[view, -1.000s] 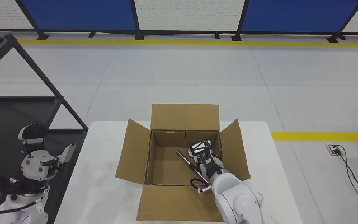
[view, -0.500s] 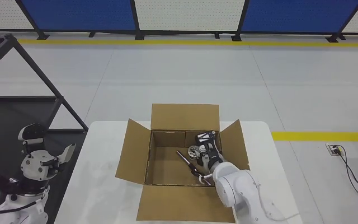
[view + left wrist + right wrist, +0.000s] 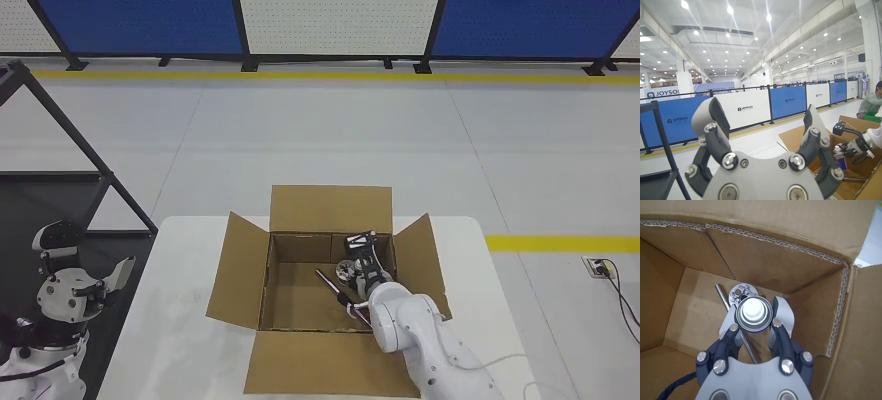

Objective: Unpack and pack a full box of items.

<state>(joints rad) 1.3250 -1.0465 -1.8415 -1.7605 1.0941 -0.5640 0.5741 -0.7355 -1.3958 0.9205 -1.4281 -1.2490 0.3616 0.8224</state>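
Note:
An open cardboard box stands on the white table. Inside it, near the back right corner, my right gripper is shut on a blue spray can with a white cap, held upright above the box floor. The can and right gripper also appear in the left wrist view. A metal rod and a round grey metal disc lie on the box floor under the can. My left gripper is open and holds nothing, raised off the table's left side.
The box's four flaps are folded outward. A black metal rack stands to the left of the table. Blue and white partition panels line the far floor.
The right wrist has shifted toward the box's back wall and the arm has swung left. The left arm has kept still.

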